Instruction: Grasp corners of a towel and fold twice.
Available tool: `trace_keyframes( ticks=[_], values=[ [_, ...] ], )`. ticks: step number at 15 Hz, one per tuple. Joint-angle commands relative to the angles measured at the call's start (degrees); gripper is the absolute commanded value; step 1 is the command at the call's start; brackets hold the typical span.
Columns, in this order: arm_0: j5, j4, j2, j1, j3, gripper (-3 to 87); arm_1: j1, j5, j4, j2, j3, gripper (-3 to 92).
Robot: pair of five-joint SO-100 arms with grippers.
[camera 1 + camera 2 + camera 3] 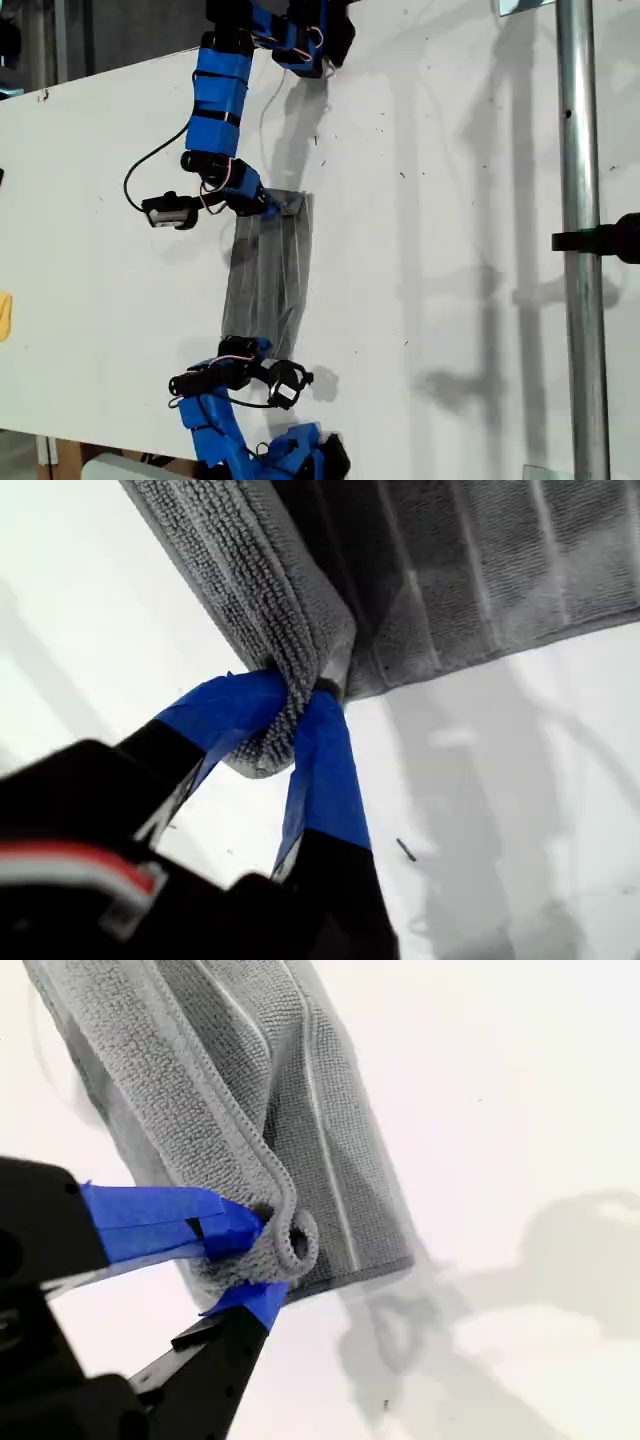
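blue-taped jaws fill both wrist views, each pinching a bunched edge of the towel [268,262]. our first gripper [300,715] is pressed together on a rolled fold of grey pile; our second gripper [250,1260] is likewise clamped on a curled corner [290,1240].

in the exterior view the towel lies as a narrow grey strip near the centre of the white table [450,200], one end at 12 o'clock and the other at 6 o'clock, with an arm at each end. which arm is which cannot be told.

judgement: the first fold appears in hand or just laid, with both ends held. the next move calls for carrying the pinched edge fully across in step, lowering, and only then spreading the jaws.
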Motion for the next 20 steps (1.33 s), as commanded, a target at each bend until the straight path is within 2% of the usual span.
trace_keyframes(
  ticks=[1, 6, 10, 12, 16, 18, 20],
  values=[
    [9.76, -0.09, -7.47, -7.56, -9.49, -2.9, 6.68, -6.15, 1.58, 4.04, 0.0, -0.3],
    [18.19, 4.92, -25.75, -15.47, -36.39, -2.9, 16.0, -15.73, 1.05, 6.15, -3.08, -0.3],
    [19.78, 5.01, -24.35, -19.07, -38.14, -2.9, 18.37, -19.51, 0.79, 10.28, -4.39, -0.3],
    [18.72, 4.83, -25.49, -17.49, -35.07, -2.8, 14.94, -18.19, -0.53, 8.61, -0.44, -0.3],
    [13.18, 4.83, -25.31, -11.87, -26.02, -0.2, 4.75, -9.4, -4.75, 4.92, 10.55, -0.3],
    [10.02, 4.48, -25.49, -9.05, -22.24, 10.1, 0.7, -5.71, -5.45, 1.85, 11.69, -0.3],
    [8.35, 1.05, -26.54, -9.14, -17.75, 15.6, -0.09, -4.57, -8.17, -2.37, 12.57, -0.3]
  ],
)
